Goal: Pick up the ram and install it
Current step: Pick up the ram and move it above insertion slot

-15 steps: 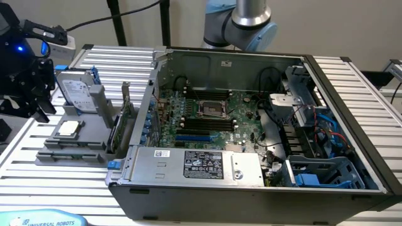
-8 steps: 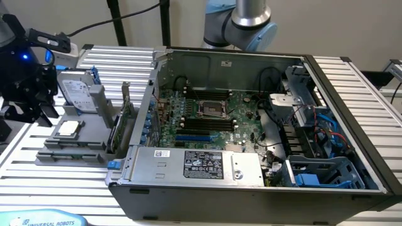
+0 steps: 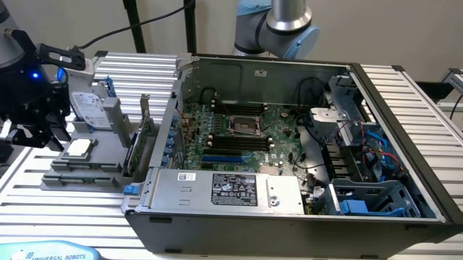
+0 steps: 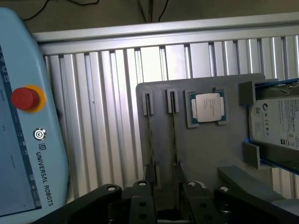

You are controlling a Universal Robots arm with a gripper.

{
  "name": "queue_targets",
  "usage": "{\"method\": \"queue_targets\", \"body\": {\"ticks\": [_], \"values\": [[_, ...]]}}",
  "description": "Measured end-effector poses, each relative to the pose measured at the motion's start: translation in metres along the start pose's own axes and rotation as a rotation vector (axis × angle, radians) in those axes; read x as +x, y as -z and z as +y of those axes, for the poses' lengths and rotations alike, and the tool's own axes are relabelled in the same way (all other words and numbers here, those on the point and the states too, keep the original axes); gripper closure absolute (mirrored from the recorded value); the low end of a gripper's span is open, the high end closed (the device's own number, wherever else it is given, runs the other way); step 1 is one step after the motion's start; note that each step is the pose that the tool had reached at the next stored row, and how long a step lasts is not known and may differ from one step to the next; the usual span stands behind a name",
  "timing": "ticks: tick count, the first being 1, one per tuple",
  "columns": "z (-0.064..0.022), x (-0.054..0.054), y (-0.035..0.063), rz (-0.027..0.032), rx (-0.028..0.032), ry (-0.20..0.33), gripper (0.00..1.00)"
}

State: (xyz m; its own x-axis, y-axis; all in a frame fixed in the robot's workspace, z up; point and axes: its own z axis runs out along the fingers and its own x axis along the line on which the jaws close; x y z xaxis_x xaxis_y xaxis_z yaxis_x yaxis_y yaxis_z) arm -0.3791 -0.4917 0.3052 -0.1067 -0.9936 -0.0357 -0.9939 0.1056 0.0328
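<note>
On the tabletop at the exterior view's left, outside the PC case, gripper hangs over the near end of the gray fixture

Hard to read: ram is edge-on in the wrist view, just a thin dark line in a narrow slot of the fixture, chips and colour not readable. A second strip stands in the slot beside it. Near ends of both lines run in behind the black fingers, so can't tell if anything touches. Finger bodies are cut off by the picture edge. In the exterior view the slots are too low and small to make out the ram

Fingers stand apart, nothing clamped between them. Ram is in its slot directly ahead of them. CPU lies just past the slots on the same fixture, hard drive beyond that, partly cut off. Teach pendant lies beside the fixture. Memory slots sit well apart, inside the case
</note>
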Motion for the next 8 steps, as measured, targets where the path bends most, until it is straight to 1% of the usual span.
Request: {"method": "queue_targets", "body": {"ticks": [8], "values": [[-0.0007, 0.001, -0.0146, 0.0000, 0.0000, 0.001, 0.69]]}}
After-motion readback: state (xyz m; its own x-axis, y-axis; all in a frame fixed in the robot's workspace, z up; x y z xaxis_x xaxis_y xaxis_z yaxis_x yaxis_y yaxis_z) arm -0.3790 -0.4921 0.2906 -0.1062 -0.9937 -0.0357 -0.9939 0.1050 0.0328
